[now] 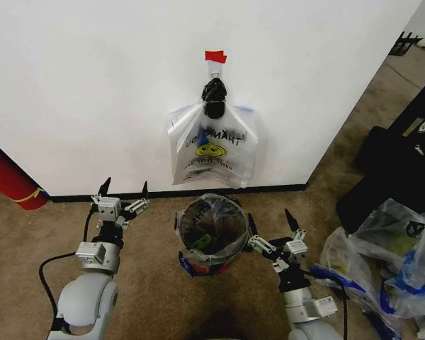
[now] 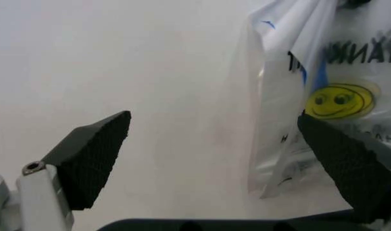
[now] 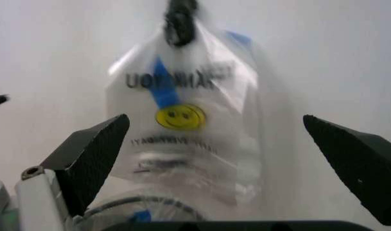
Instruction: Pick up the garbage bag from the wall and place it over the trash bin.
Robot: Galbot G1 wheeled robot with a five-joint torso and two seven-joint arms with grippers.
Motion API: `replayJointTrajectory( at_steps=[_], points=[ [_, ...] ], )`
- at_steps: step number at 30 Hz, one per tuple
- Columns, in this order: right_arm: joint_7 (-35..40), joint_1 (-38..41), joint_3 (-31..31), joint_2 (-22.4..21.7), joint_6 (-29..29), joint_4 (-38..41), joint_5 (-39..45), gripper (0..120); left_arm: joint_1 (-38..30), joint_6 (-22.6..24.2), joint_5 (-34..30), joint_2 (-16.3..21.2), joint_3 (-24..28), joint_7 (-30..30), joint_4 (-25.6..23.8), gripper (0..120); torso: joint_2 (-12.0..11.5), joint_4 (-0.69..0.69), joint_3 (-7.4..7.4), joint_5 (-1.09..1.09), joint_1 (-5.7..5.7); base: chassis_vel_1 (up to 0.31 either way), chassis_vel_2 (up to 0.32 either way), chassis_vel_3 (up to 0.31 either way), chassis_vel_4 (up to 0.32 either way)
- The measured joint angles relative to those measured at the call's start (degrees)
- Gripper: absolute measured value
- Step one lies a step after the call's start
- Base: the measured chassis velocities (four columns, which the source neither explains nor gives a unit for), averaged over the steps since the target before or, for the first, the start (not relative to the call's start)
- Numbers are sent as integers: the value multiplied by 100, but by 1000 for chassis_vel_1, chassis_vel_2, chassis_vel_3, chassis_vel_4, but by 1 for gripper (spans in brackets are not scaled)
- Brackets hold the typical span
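Observation:
The garbage bag (image 1: 211,145), see-through with blue bands, black print and a yellow smiley, hangs by its bunched handles from a small hook on the white wall (image 1: 92,85), under a red tape strip (image 1: 214,56). Directly below it on the carpet stands the trash bin (image 1: 210,201), round and dark inside, with thin clear plastic over its rim. My left gripper (image 1: 125,188) is open to the bin's left, near the baseboard. My right gripper (image 1: 269,221) is open just right of the bin. The right wrist view faces the bag (image 2: 323,96) (image 3: 182,120) between open fingers (image 2: 93,154) (image 3: 86,159); the left has it off to the right.
A big red cylinder (image 1: 10,177) leans at the left wall. Stuffed clear bags with blue ties (image 1: 393,262) and black cases (image 1: 404,156) crowd the right side. A black baseboard (image 1: 163,193) runs along the wall's foot. Brown carpet lies open in front of the bin.

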Motion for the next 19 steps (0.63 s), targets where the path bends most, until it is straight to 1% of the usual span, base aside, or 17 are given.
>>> replayJointTrajectory(
  at_steps=[2, 5, 13, 16, 17, 18, 19],
  points=[
    [-212, -5, 60, -3, 123, -14, -61, 100, 15, -12, 0, 7, 2, 4, -10, 100, 0, 0, 0, 0, 0, 0, 0, 0, 0],
    [-307, -36, 74, -1, 193, -19, -121, 100, 40, -27, -5, 14, -2, 7, -31, 100, 0, 0, 0, 0, 0, 0, 0, 0, 0],
    [-261, -61, 57, 29, 236, -31, -169, 100, 78, -35, -29, 26, -6, 8, -73, 100, 0, 0, 0, 0, 0, 0, 0, 0, 0],
    [100, -50, 16, 34, 230, -12, -200, 100, 88, -35, -31, 30, -1, 8, -85, 100, 0, 0, 0, 0, 0, 0, 0, 0, 0],
    [458, -46, -25, 34, 161, 8, -293, 100, 93, -35, -31, 25, 12, 8, -89, 100, 0, 0, 0, 0, 0, 0, 0, 0, 0],
    [458, -46, -25, 34, 161, 8, -293, 100, 93, -35, -31, 25, 12, 8, -89, 100, 0, 0, 0, 0, 0, 0, 0, 0, 0],
    [650, -47, -42, 33, 107, 19, -343, 100, 98, -35, -30, 18, 27, 7, -91, 100, 0, 0, 0, 0, 0, 0, 0, 0, 0]
  ],
)
